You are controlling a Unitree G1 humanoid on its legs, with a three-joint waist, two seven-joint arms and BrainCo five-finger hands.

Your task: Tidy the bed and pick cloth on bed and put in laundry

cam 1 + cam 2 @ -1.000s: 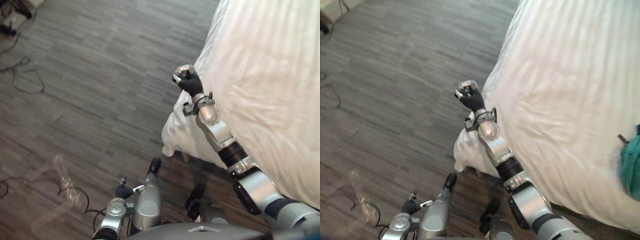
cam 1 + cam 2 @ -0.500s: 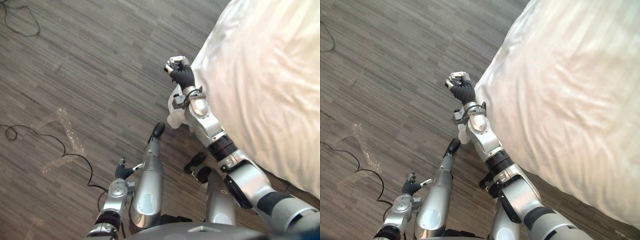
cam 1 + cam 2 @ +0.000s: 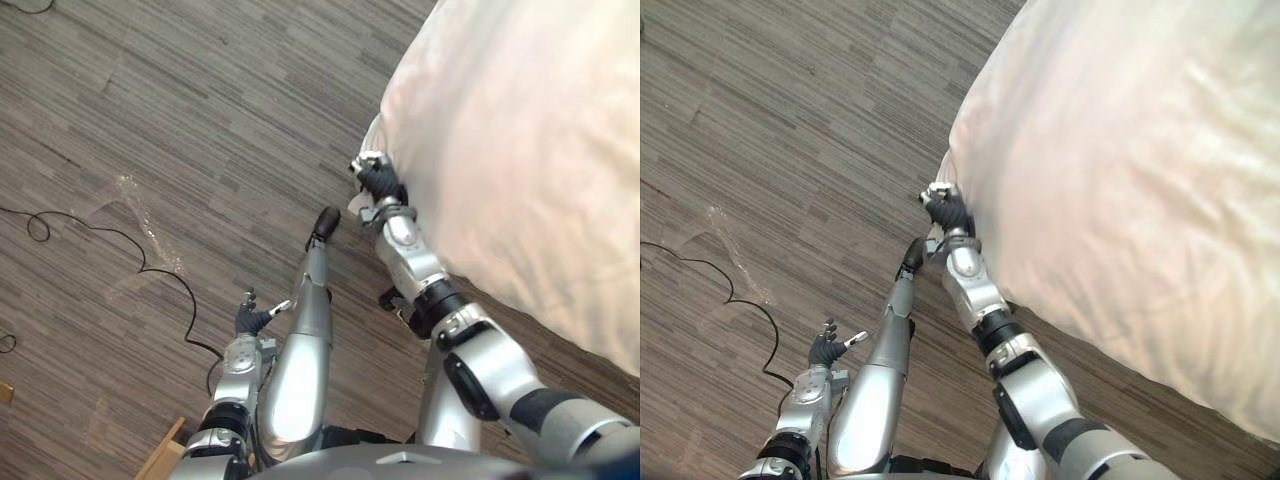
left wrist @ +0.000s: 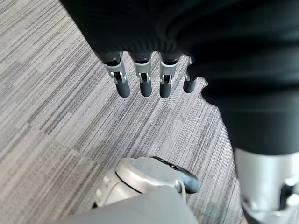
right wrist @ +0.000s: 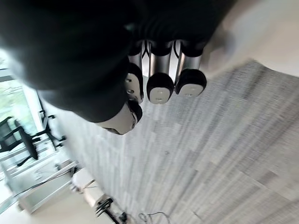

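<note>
Within the last second the whole picture has shifted, so it is the head camera that turned and not the bed (image 3: 520, 150) that moved. A second ago the right eye view reached far enough along the bed to show a teal cloth lying on it, well to the robot's right. Where the cloth lies at this moment I cannot tell.

The right hand (image 3: 377, 178) has stayed at the near corner of the bed and has come much lower against it. Its fingers (image 5: 160, 93) are curled into a fist with the thumb beside them, and nothing sits inside the fist. Past them the wrist view shows floor (image 3: 150, 120) and a piece of white bedding. Whether the knuckles touch the bedding I cannot tell. The left hand (image 3: 248, 320) still hangs low over the floor, well apart from the bed, its fingers (image 4: 142, 86) relaxed and holding nothing.

For the task this means little progress, in my judgement. The robot seems to be changing its position at the corner (the turning view suggests this), and neither hand has taken bedding or cloth. The cloth is probably still to be reached, which asks the robot to go further along the bed and to unfold the right fist first.
</note>
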